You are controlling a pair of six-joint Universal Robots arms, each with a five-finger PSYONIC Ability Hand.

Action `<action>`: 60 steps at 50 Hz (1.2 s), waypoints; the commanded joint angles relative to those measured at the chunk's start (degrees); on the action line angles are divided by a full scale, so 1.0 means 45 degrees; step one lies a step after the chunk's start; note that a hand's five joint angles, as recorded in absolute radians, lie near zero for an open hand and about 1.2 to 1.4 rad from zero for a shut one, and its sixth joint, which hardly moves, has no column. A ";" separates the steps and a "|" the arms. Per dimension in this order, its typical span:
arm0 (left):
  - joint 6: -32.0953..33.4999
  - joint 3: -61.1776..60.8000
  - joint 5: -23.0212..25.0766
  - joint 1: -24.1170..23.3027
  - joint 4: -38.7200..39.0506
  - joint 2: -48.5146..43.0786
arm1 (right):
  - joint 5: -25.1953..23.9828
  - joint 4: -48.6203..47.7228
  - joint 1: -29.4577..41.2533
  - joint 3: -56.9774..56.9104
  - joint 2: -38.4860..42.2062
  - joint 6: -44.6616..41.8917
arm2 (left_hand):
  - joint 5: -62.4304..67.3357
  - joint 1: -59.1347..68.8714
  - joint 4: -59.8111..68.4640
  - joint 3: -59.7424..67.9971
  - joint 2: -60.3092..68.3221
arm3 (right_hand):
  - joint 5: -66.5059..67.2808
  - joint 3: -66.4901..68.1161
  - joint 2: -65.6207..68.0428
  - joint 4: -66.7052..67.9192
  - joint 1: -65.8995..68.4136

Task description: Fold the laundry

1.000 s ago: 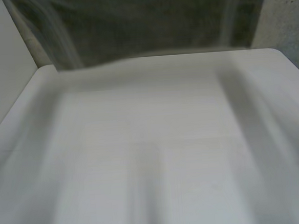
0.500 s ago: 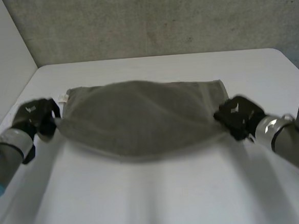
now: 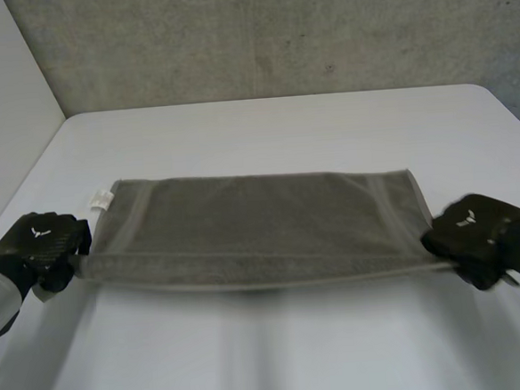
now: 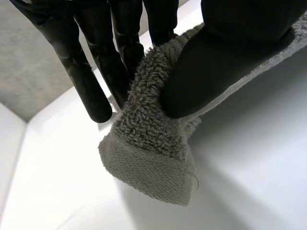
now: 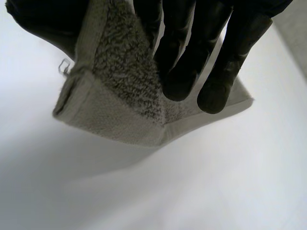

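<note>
Change: towel (image 3: 258,226) is flattening, no longer billowing.
Towel: is lying stretched across the tabletop (image 3: 282,126).
Left robot hand (image 3: 42,249): is pinching the towel's left corner.
Right robot hand (image 3: 471,234): is pinching the towel's right corner.

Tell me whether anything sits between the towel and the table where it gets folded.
Nothing visible does. The left hand and right hand each pinch a near corner of the towel, and the table beyond it shows no other thing.
</note>
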 commanded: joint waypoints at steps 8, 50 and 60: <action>0.2114 0.0124 0.1156 0.0142 -0.2867 -0.0270 | -0.0387 0.1608 -0.1016 -0.0352 0.0064 -0.1977 | 0.2367 0.2454 0.2262 0.2288 0.2274 | 0.0239 0.0623 0.0608 0.0673 0.0797; -0.2534 1.0302 -0.2496 -0.3043 0.0335 -0.9299 | 0.1214 -0.4622 0.0956 -0.7128 0.8032 0.4644 | 0.1962 0.2049 0.1856 0.1882 0.1869 | 0.0239 0.0623 0.0608 0.0673 0.0797; -0.2514 1.0458 -0.2652 -0.3023 0.0825 -0.9455 | 0.1585 -0.4896 0.1015 -0.7714 0.8364 0.4663 | 0.0728 0.0815 0.0622 0.0648 0.0635 | 0.0239 0.0623 0.0608 0.0673 0.0797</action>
